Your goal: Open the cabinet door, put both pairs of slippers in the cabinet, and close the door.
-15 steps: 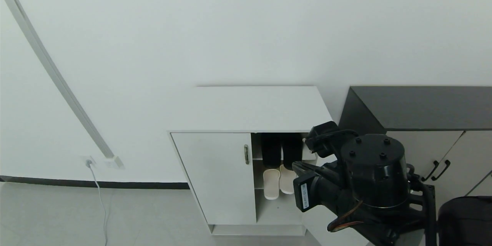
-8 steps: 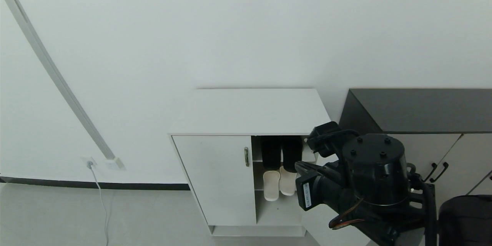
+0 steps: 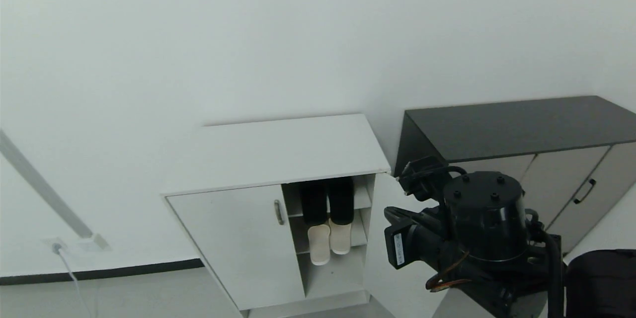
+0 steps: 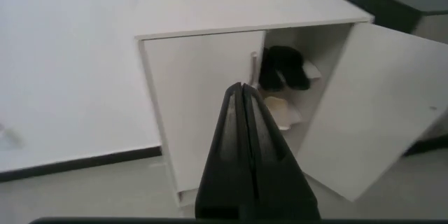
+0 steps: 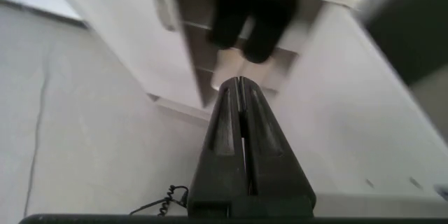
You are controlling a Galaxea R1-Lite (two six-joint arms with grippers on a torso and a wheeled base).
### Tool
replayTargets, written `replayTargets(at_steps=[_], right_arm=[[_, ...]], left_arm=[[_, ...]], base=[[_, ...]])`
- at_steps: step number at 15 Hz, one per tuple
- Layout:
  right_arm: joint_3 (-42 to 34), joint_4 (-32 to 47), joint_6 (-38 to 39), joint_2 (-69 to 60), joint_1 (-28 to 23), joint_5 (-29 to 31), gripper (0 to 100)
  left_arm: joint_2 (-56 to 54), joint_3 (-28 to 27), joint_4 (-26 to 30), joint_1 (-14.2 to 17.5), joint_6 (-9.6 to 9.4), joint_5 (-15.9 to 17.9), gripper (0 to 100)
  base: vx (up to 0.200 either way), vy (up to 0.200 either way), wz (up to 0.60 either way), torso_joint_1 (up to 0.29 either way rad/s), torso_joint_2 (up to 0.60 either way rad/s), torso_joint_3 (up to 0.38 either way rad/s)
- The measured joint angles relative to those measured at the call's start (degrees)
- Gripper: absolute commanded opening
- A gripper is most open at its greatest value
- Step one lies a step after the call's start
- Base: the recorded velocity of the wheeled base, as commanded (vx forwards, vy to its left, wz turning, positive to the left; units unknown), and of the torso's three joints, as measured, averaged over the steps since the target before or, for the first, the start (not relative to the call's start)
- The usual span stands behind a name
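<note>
Cabinet [image 3: 278, 151], white, boxy, smooth matte panels, stands on the pale floor against the plain wall. Its right-hand door [image 3: 380, 268] hangs swung wide open; the left-hand door [image 3: 238, 243] is flush shut, with a slim metal bar handle [image 3: 278, 212] at its inner edge. Inside, the pair of black slippers [image 3: 328, 198] sits side by side on the upper shelf. The pair of cream slippers [image 3: 329, 241], with smooth rounded soles, lies on the shelf below, heels jutting over the front edge. The left gripper [image 4: 242, 91], long black tapered fingers pressed together on nothing, hangs in front of the cabinet. The right gripper [image 5: 241, 84], likewise closed and empty, points at the open compartment. A dark flat-topped sideboard [image 3: 516, 126] stands just beside the cabinet.
</note>
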State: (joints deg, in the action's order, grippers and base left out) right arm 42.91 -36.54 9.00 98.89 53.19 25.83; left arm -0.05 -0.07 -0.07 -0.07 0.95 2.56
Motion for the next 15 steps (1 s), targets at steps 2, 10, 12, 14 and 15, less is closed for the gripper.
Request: replayTargets(at_steps=[2, 10, 12, 14, 15], right_arm=[[0.05, -0.06, -0.09, 0.20, -1.45, 0.00, 0], [0.33, -1.51, -1.17, 2.32, -4.62, -0.77, 0], [0.26, -1.50, -1.19, 2.43, -4.73, -0.71, 0], [0.24, -1.50, -1.19, 2.49, -4.79, -0.63, 0], [0.24, -1.54, -1.19, 2.49, -4.99, -0.62, 0]], left_arm=[[0.00, 0.00, 0.02, 0.05, 0.00, 0.01, 0], [0.00, -0.02, 0.00, 0.05, -0.02, -0.10, 0], [0.00, -0.02, 0.00, 0.07, 0.00, -0.11, 0], [0.00, 0.00, 0.00, 0.07, 0.00, -0.11, 0], [0.00, 0.00, 0.00, 0.07, -0.02, -0.11, 0]], base=[[0.000, 0.000, 0.00, 0.000, 0.00, 0.000], [0.000, 0.000, 0.00, 0.000, 0.00, 0.000], [0.000, 0.000, 0.00, 0.000, 0.00, 0.000], [-0.200, 0.000, 0.00, 0.005, 0.00, 0.000], [-0.200, 0.000, 0.00, 0.022, 0.00, -0.002]])
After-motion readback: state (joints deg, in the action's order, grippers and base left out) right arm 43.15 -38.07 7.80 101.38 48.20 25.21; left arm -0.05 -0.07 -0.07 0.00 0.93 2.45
